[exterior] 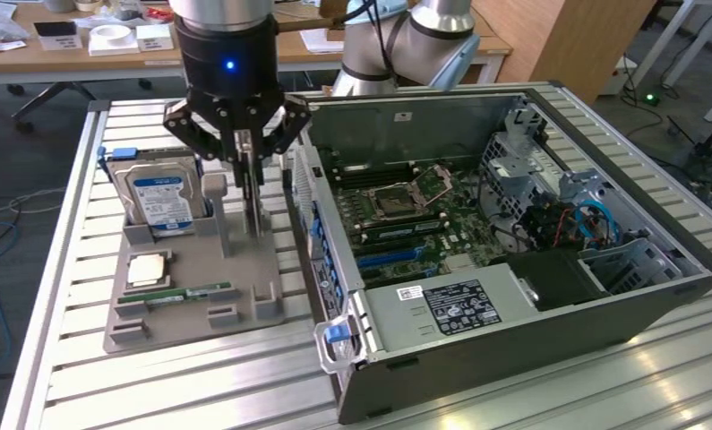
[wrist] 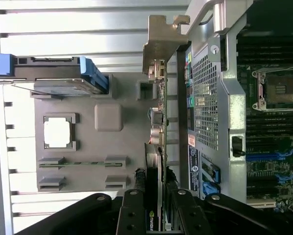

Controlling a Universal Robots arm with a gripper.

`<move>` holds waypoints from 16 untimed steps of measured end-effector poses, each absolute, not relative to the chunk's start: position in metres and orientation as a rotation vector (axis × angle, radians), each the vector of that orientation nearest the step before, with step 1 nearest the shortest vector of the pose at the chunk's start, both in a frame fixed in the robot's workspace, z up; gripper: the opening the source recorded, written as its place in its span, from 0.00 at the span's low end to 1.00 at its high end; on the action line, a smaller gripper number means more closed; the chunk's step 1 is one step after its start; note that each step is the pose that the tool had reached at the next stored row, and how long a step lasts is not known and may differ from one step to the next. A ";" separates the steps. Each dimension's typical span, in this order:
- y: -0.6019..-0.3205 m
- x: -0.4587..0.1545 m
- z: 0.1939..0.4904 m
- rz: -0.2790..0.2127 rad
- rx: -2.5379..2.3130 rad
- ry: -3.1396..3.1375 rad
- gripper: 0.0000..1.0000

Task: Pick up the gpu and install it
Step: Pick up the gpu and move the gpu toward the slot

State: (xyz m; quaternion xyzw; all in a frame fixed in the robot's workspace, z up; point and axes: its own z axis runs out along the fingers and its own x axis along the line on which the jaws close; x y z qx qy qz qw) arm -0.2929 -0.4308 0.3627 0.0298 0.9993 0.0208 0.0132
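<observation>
The gpu [exterior: 253, 199] stands on edge, seen thin-side on, over the grey holder tray [exterior: 218, 262] just beside the open computer case [exterior: 547, 331]. My gripper [exterior: 245, 148] is shut on the card's upper edge from above. In the wrist view the gpu [wrist: 159, 147] runs away from my fingers [wrist: 131, 215], and its silver bracket [wrist: 162, 44] is at the far end. My gripper [wrist: 155, 208] has one finger on each face of the card. Whether the card's lower edge still touches the tray I cannot tell.
The tray also holds a silver hard drive with a blue label [exterior: 158, 193], a CPU [exterior: 149, 269] and a narrow RAM stick [exterior: 191, 293]. The case's motherboard [exterior: 404, 215] lies exposed, with blue slots [wrist: 263, 157]. The slatted metal table [exterior: 212, 385] carries everything.
</observation>
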 end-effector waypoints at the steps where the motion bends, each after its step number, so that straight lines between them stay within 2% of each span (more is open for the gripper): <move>1: -0.431 -0.293 0.366 0.065 0.093 3.113 0.26; 8: -0.431 -0.293 0.388 0.065 0.093 3.113 0.26; 12: -0.431 -0.293 0.426 0.065 0.093 3.113 0.26; 16: -0.431 -0.293 0.434 0.065 0.093 3.113 0.26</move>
